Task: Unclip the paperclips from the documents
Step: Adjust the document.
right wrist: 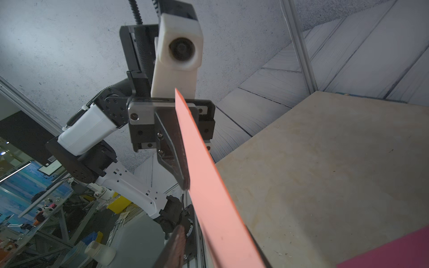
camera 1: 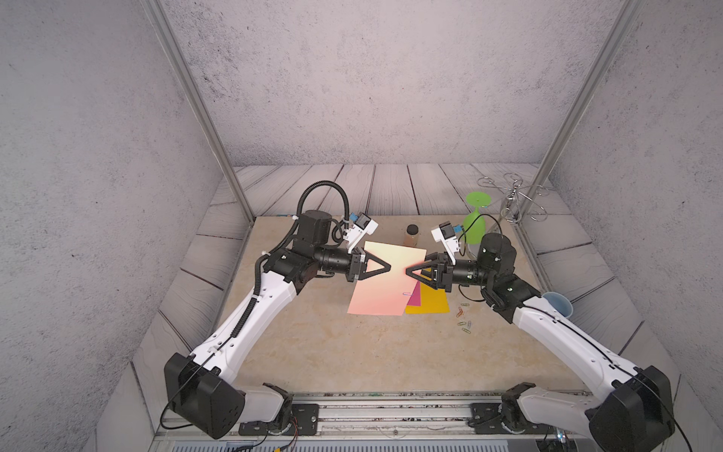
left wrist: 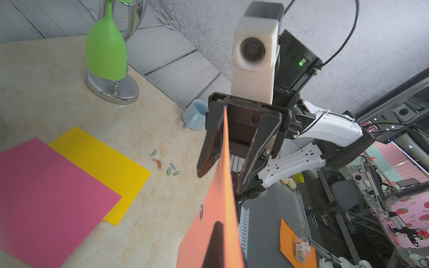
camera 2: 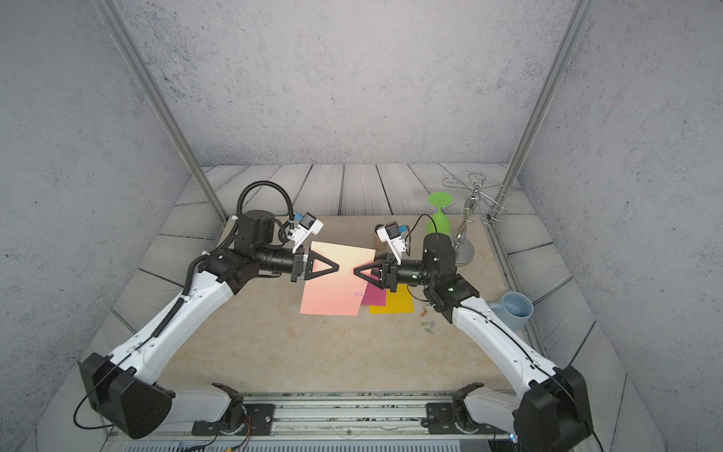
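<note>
Closest to the left wrist lens: left gripper [camera 1: 388, 267], jaws pressed together on a salmon-pink paper sheet [camera 1: 385, 291], holding it raised off the beige stone-look table [camera 1: 332, 352]. Right gripper [camera 1: 407, 271] faces it across the sheet, jaws spread and straddling the sheet's opposite edge, nothing pinched yet. One blue wire paperclip [left wrist: 201, 211] sits on that same edge, a little along from the right jaws. Flat magenta paper sheet [left wrist: 46, 197] and yellow paper sheet [left wrist: 104, 160] lie on the table on the right arm's side of the salmon-pink paper sheet, no clips visible on them. Beyond them is a loose pile of small coloured wire paperclips [left wrist: 166, 166]. Reads as the last clip being worked. Next move likely calls for the right jaws to close on the sheet's edge where they are while the left grip holds firm.
</note>
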`<control>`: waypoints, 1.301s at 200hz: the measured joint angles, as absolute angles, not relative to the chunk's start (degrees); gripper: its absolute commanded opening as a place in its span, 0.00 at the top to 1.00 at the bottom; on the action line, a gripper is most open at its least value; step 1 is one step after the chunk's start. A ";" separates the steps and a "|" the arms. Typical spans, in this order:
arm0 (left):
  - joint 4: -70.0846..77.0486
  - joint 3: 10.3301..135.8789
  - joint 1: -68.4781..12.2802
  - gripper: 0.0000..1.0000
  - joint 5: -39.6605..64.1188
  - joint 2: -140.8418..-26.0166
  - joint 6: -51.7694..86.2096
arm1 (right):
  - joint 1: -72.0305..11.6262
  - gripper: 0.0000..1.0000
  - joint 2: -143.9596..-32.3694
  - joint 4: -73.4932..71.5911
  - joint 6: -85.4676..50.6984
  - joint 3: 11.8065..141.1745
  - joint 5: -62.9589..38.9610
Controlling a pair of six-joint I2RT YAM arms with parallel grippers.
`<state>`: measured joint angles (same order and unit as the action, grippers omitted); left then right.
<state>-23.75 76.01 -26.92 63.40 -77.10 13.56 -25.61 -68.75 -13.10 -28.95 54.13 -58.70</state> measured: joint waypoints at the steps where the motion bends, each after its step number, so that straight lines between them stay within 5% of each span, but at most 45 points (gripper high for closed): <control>1: -23.75 76.01 -26.92 1.00 63.40 -77.10 13.56 | -25.61 0.73 -68.79 -13.21 -29.10 54.13 -58.81; 74: -23.86 76.12 -27.14 1.00 63.81 -77.10 13.37 | -25.61 1.00 -69.93 -16.16 -30.92 54.13 -61.87; 97: -24.16 76.34 -27.14 1.00 63.75 -77.08 13.28 | -25.61 1.00 -69.91 -16.27 -30.87 54.13 -61.91; 135: -24.34 76.36 -27.05 0.78 63.44 -77.06 13.43 | -25.61 1.00 -69.84 -14.59 -29.76 54.17 -61.80; 260: -16.73 68.95 -25.52 0.74 64.73 -73.60 19.16 | -22.96 1.00 -69.80 -12.29 -29.34 56.93 -59.79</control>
